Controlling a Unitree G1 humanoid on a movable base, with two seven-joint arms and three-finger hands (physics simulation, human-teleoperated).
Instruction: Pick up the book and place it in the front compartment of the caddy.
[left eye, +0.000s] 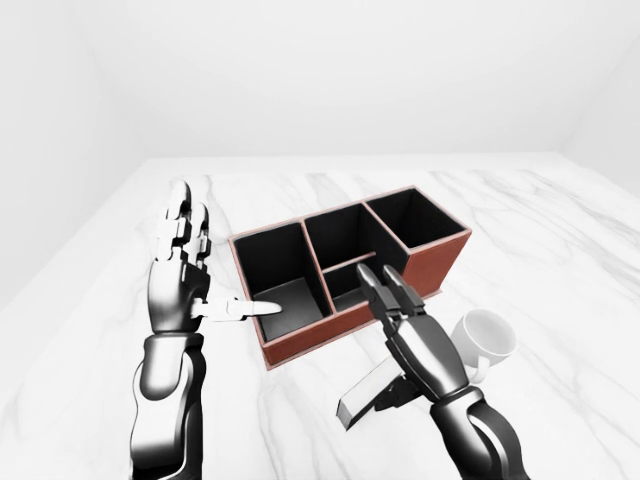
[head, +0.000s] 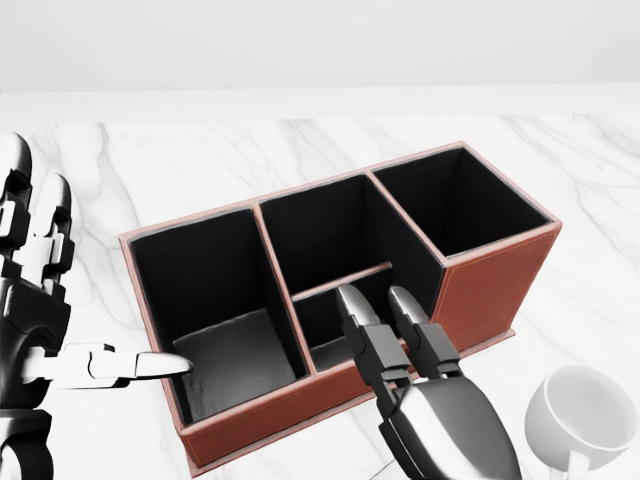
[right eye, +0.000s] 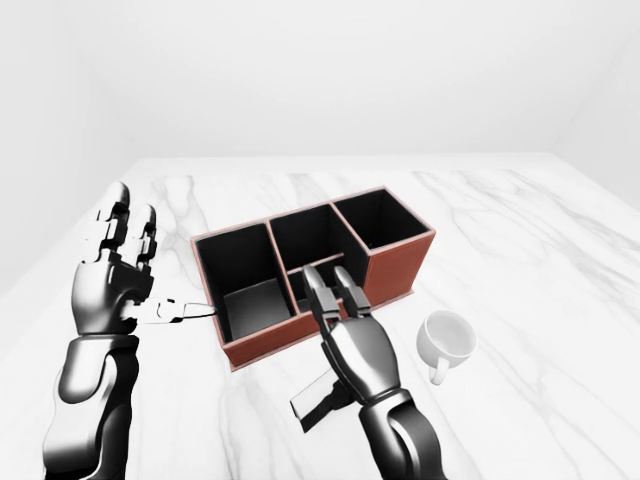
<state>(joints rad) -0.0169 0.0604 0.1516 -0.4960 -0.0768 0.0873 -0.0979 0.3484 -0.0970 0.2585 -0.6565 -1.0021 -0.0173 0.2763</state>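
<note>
White marble counter (left eye: 560, 230), plain room: right hand (left eye: 418, 345) reaching over grey book (left eye: 368, 392) just short of caddy (left eye: 440, 262).
Fingers straight over book; left hand (left eye: 180, 285) spread, empty. Risk: book corner catching caddy rim, slipping, nudging mug (left eye: 486, 338).

both arms: glossy chrome-grey shells with black segments at the joints, rendered smooth, highly reflective. left three-finger metallic hand (left eye: 183, 283): silver-grey palm block, fingers built from short black-and-silver links with lighter silver tips; thumb is a paler, near-white tapered segment with a small dark joint. left forearm (left eye: 165, 405) is a bulged polished cylinder, dark band at the wrist. right three-finger metallic hand (right eye: 350, 325): rounded dark gunmetal back plate with bright highlights, black boxy knuckle links, silver-grey pointed fingertips. right forearm (right eye: 405, 447) dark chrome, segmented collar at the wrist.
</note>
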